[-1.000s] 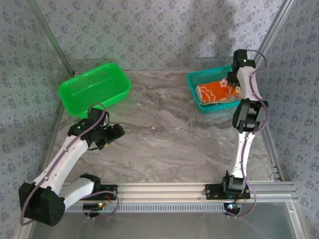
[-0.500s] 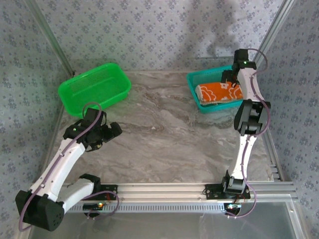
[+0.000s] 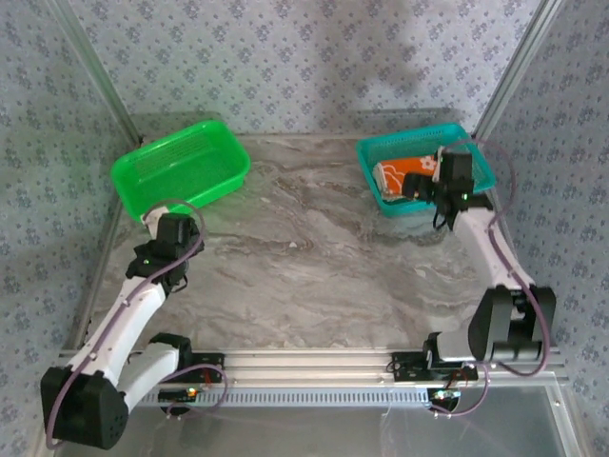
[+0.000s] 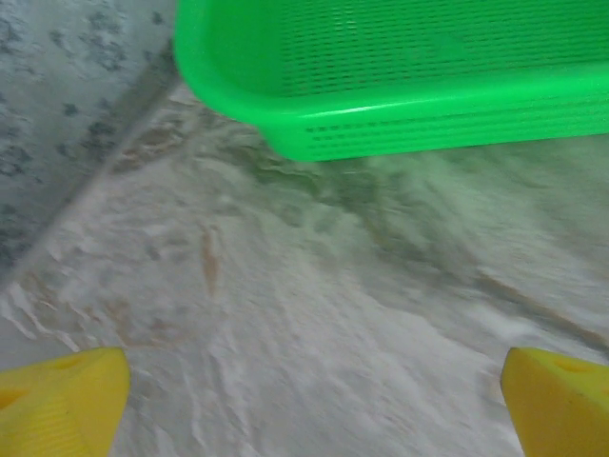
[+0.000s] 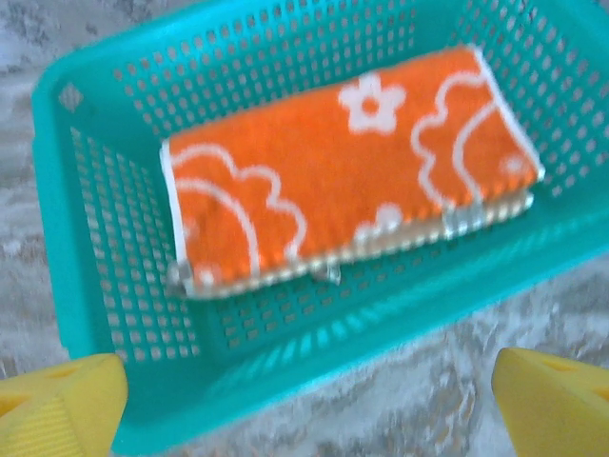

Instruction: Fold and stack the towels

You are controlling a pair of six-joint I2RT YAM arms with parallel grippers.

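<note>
My right gripper [image 5: 306, 405] spread wide, holding nothing, just near of teal basket [image 5: 95, 286]. Folded towel stack [image 5: 347, 167] inside (orange on top), far right, long axis left-right. My left gripper [image 4: 309, 400] wide too, empty.

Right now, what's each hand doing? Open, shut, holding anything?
Left hand: open, holding nothing, near the green basket.
Right hand: open, holding nothing, facing the teal basket with the orange towel.

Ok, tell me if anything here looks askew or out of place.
Nothing stands out. The folded orange towel lies flat inside the teal basket, with paler layers showing under its near edge. The green basket sits upright on the table. No spills or damage.
</note>
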